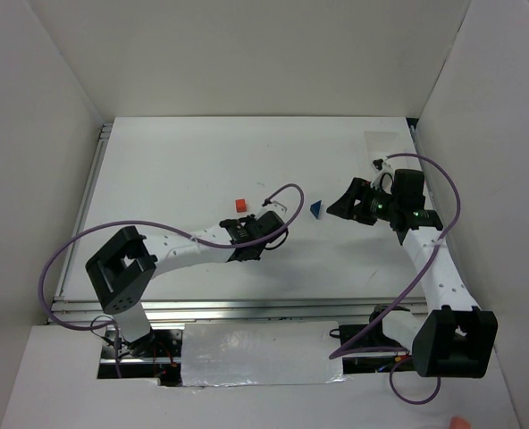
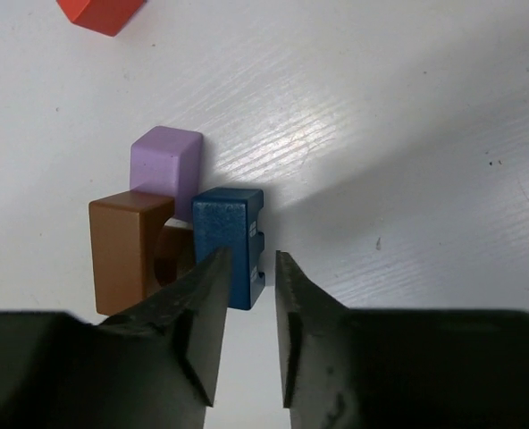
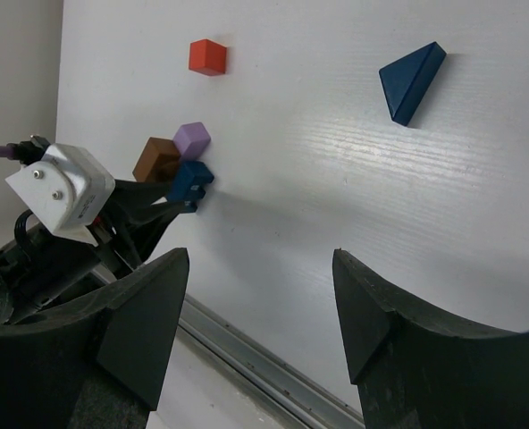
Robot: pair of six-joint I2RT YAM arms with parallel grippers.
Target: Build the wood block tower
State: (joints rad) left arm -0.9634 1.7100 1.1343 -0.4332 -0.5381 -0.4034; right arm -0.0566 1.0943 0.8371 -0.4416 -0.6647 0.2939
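Observation:
In the left wrist view a pale purple block (image 2: 166,164), a brown arch block (image 2: 126,253) and a blue notched block (image 2: 231,234) stand together on the white table. My left gripper (image 2: 251,268) hangs just over the blue block's near end. Its jaws stand a narrow gap apart with the blue block's near end showing between them. A red cube (image 2: 99,11) lies beyond. The right wrist view shows the same cluster (image 3: 180,161), the red cube (image 3: 208,56) and a dark blue triangular block (image 3: 412,80). My right gripper (image 3: 260,268) is wide open and empty, right of the triangle (image 1: 316,209).
The top view shows the left gripper (image 1: 272,231) covering the cluster, the red cube (image 1: 240,205) just behind it, and the right gripper (image 1: 340,207). A clear plastic tray (image 1: 382,140) lies at the back right. White walls enclose the table; a metal rail (image 3: 264,366) runs along its front.

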